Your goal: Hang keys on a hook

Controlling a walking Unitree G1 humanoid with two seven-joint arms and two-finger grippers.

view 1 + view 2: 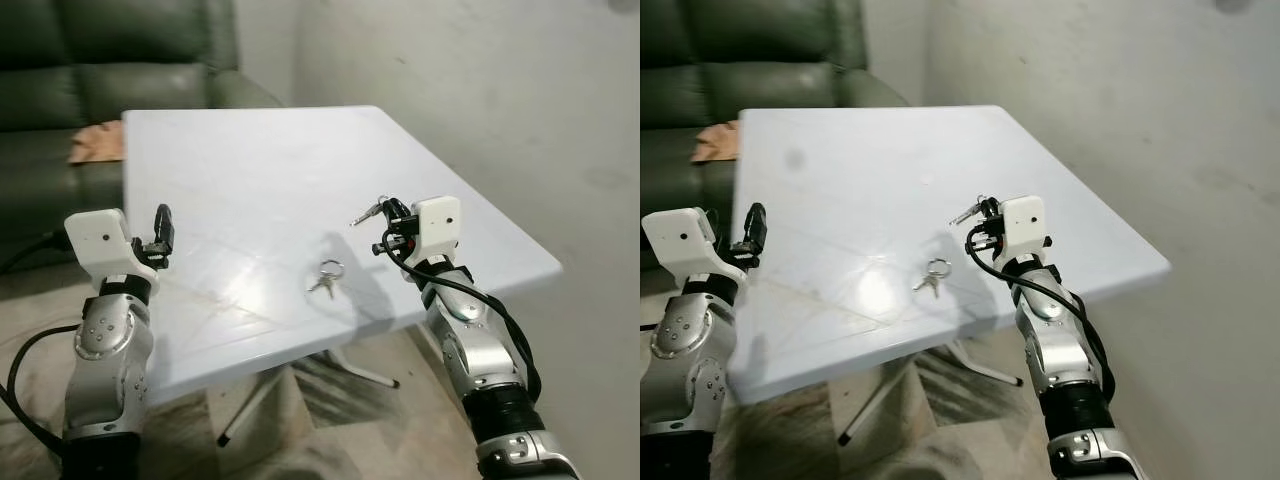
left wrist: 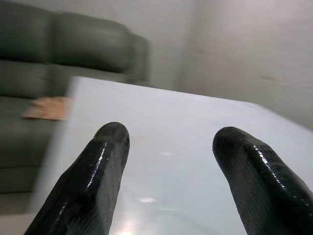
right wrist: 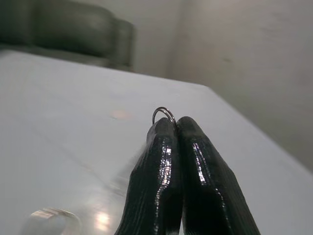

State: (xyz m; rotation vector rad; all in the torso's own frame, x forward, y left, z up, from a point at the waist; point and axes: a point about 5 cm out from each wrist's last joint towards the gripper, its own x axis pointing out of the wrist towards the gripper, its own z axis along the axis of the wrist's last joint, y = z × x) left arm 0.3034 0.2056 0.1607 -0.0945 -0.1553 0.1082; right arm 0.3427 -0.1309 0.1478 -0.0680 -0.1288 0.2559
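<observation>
Since my right tool (image 1: pixel 385 212) pinches just the keys' (image 1: pixel 366 212) thin ring, I fear they slip onto the surface (image 1: pixel 280 170) beside the second key set (image 1: pixel 327 276), while the left tool (image 1: pixel 162 232) waits spread apart.

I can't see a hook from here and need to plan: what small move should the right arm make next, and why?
Probably lift the right end effector straight up a little, then turn to look for a hook. Its fingers are shut on a key set, the ring poking past the fingertips, held well above the white table. A second key set lies on the table nearby. The left end effector is open.
</observation>
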